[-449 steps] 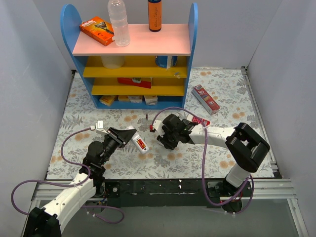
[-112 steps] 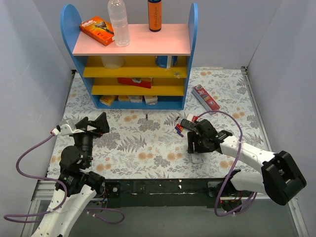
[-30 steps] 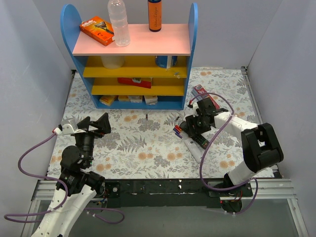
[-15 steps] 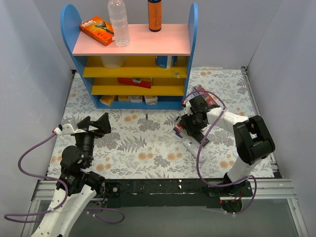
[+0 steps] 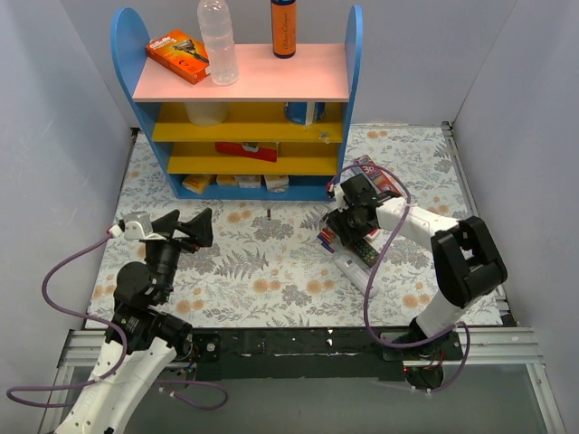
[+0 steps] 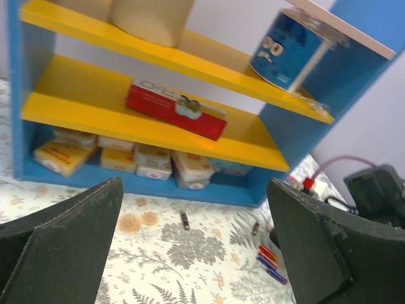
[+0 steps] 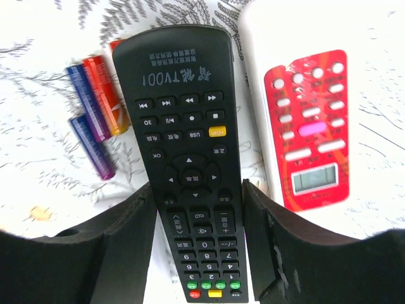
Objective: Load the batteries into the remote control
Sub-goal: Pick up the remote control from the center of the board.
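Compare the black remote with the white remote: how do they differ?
The black remote has a black face and no screen; the white remote has a red face and a small screen. The right gripper straddles the black remote, not the white remote. Both lie face up, side by side.

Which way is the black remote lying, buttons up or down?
Buttons up. The black remote lies flat, its keys facing the right wrist camera.
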Motion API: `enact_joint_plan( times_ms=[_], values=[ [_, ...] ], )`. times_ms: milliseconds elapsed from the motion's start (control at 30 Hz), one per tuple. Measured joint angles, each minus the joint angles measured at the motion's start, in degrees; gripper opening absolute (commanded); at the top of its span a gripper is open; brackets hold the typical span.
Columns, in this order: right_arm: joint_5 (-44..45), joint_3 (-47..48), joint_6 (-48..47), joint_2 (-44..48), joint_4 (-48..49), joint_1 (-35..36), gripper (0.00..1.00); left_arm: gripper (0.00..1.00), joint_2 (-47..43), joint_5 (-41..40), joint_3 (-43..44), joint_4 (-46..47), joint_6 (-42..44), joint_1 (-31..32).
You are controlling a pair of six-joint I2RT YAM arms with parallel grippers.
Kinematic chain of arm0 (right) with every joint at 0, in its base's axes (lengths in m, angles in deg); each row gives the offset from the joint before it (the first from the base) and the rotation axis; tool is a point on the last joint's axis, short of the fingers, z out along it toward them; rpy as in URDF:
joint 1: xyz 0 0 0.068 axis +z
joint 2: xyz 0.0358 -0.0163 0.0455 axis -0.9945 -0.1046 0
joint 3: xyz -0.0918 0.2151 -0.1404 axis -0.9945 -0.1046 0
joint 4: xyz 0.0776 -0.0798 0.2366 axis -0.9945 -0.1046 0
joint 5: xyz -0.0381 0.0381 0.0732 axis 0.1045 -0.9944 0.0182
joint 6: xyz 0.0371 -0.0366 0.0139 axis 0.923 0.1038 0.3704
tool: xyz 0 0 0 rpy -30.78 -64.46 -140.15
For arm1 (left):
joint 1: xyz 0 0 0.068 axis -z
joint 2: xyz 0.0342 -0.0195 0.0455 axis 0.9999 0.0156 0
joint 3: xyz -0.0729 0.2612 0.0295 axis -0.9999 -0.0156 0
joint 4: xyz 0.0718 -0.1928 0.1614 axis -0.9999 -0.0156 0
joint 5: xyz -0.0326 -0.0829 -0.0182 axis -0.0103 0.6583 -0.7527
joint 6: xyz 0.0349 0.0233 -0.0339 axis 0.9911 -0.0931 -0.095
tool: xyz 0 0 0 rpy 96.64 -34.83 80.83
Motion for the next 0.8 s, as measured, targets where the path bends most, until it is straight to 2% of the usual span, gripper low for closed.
enact_joint_plan(
  times_ms=[167,300,400,533,800],
  values=[
    [-3.6,0.0,0.7,8.8,-1.2,0.1,0.16,0.98,3.3,8.4,0.0,1.5,-1.1,0.0],
    [-9.4,-0.1,3.8,17.3,1.4,0.6,0.13,0.98,7.2,16.5,0.0,3.3,-2.4,0.0],
    [-14.2,-2.7,8.9,23.4,8.3,1.4,0.14,0.98,9.9,23.0,-0.1,6.0,-3.7,0.0],
    [-21.9,-10.9,18.3,31.3,21.4,2.3,0.14,0.98,15.5,32.1,-0.3,11.8,-6.3,0.0],
    [-32.6,-19.1,34.3,35.6,45.9,4.5,0.13,0.98,31.8,51.5,-0.7,25.0,-12.4,0.5]
  ],
)
